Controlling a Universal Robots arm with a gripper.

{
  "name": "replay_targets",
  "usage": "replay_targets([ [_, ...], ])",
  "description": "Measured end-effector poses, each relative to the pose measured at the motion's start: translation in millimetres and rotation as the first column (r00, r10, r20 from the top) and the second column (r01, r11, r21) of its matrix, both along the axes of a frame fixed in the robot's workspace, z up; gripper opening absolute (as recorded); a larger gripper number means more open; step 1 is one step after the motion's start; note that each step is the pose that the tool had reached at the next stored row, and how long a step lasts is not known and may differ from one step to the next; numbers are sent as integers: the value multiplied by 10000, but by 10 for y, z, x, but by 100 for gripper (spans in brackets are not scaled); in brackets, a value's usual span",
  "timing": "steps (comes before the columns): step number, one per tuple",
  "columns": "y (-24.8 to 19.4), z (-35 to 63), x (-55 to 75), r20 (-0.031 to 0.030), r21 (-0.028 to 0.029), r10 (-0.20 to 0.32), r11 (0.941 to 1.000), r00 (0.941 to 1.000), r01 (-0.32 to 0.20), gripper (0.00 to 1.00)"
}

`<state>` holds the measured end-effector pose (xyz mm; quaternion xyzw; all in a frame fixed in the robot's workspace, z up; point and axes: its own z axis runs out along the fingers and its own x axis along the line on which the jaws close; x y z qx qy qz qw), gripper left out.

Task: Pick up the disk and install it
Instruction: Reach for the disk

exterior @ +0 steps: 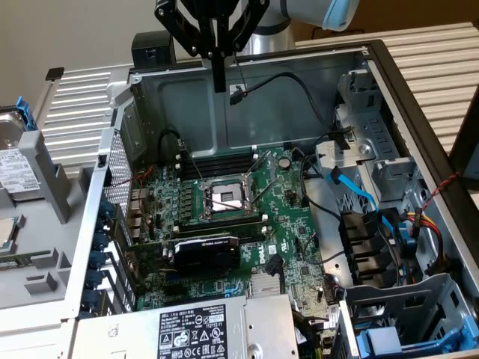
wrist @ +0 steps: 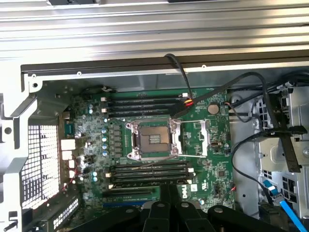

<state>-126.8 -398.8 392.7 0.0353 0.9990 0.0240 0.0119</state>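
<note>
Open computer case (exterior: pixel 187 97) with the arm poised above it. The gripper (exterior: pixel 218 84) hangs over the far part of the case interior, in front of the rear wall; its two black fingers are pressed together, with no gap between them, and grasp nothing. In the wrist view the same closed gripper (wrist: pixel 166 193) points down towards the motherboard (wrist: pixel 198 145), above the memory slots (wrist: pixel 149 170) that flank the empty processor socket (wrist: pixel 152 139), without touching the board. The disk (exterior: pixel 10 168) lies outside the case, at the exterior view's left edge, well apart from the gripper. It rests in a grey holder (exterior: pixel 39 168) with its white barcode label facing up and a bright blue rail (exterior: pixel 22 112) showing at its far end. Its long axis appears to run from near to far, roughly parallel to the perforated side wall (exterior: pixel 112 172) of the case; the picture edge cuts off part of it, so its full outline cannot be told. Just nearer the camera than the disk sits a small square silver processor chip (exterior: pixel 6 230). Inside the case, a black graphics card (exterior: pixel 206 250) lies across the board, and the grey power supply box (exterior: pixel 194 333) occupies the near edge.
</note>
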Motion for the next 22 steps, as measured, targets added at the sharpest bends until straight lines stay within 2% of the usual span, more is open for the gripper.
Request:
replay_targets([
  [6, 0, -1, -221, 96, 1, 0, 10000, 10000, 0, 11],
  [9, 4, 0, -330, 108, -8, 0, 10000, 9999, 0, 11],
  [12, 25, 0, -399, 108, -81, 0, 10000, 9999, 1, 11],
  [15, 57, 0, -453, 109, -236, 2, 9997, 9999, 0, 11],
  [17, 81, 2, -490, 109, -308, 3, 9995, 9999, 1, 11],
  [19, 102, 24, -522, 111, -348, 4, 9994, 9999, 0, 11],
  [22, 120, 54, -588, 117, -362, 3, 9993, 9999, 1, 11],
])
